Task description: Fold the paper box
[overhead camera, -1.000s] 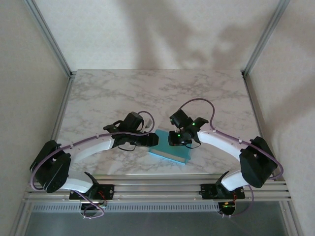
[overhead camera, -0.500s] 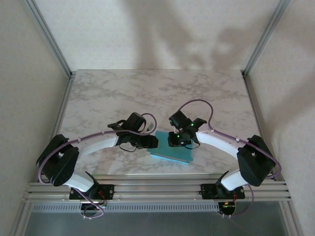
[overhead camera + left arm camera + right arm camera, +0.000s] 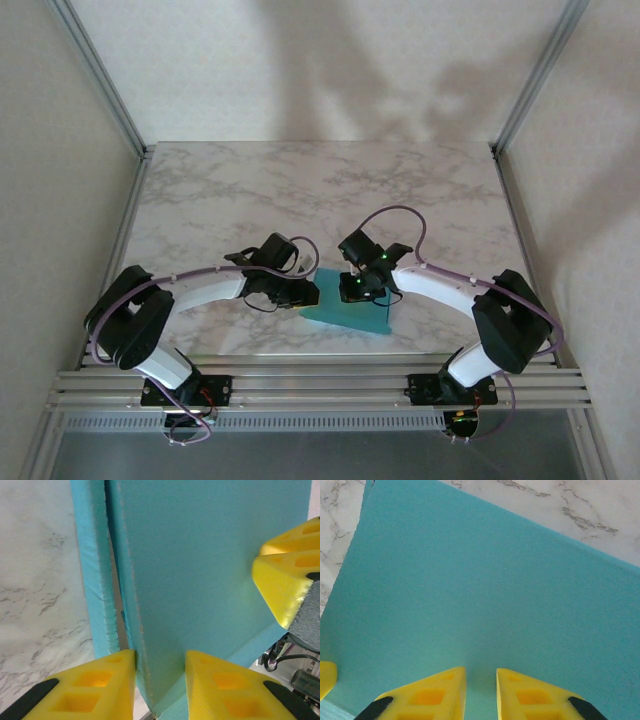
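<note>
Near the 6 o'clock edge of the grey-veined marble table (image 3: 300, 190), turquoise-blue thin-card paper box (image 3: 345, 316), long axis 9-to-3. Left gripper (image 3: 160, 655) straddles its 9 o'clock upright panel (image 3: 200, 555); right gripper (image 3: 481, 670) narrowly parted at 12. Neither grip is clear.

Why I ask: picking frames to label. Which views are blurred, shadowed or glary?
Top view: sharp, evenly lit, broad soft shadows on the back wall, no glare. Left wrist view: box surface crisp, near yellow fingers slightly soft. Right wrist view: box texture sharp, faint greenish cast near the pincer.
</note>
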